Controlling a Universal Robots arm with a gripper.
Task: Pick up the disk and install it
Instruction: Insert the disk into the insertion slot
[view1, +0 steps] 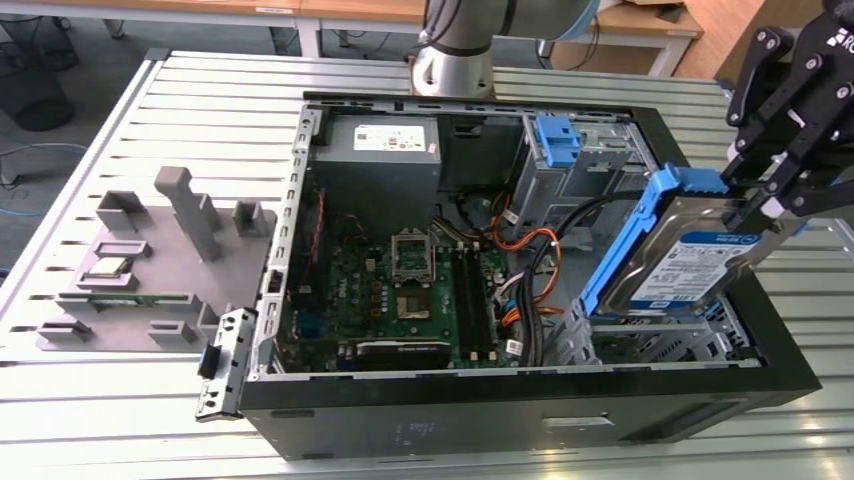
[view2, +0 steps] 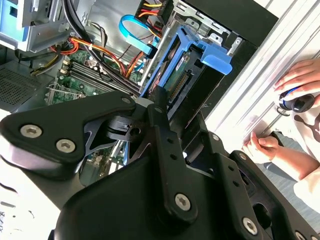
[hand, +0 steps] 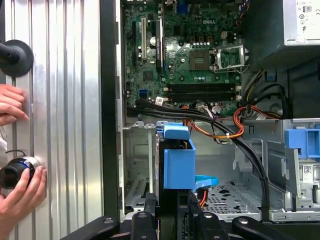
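Observation:
The disk (view1: 687, 262), a silver drive with a white-and-blue label in a blue carrier bracket, hangs tilted over the open computer case (view1: 534, 420). It is at the exterior view's right, above the metal drive bay (view1: 654, 345). My gripper (view1: 754, 205) is shut on the disk's upper end. In the first wrist view the blue carrier (hand: 178, 160) stands between my fingers (hand: 150, 202), over the bay floor (hand: 225, 192). In the second wrist view the disk (view2: 175, 75) shows its connector edge and blue tab beyond my black fingers.
Inside the case lie the motherboard (view1: 400, 280), a grey power supply (view1: 378, 150), orange and black cables (view1: 527, 250) beside the bay, and another blue bracket (view1: 558, 138) in the upper bay. A grey fixture (view1: 160, 260) sits on the slatted table. A person's hands (hand: 15, 102) rest nearby.

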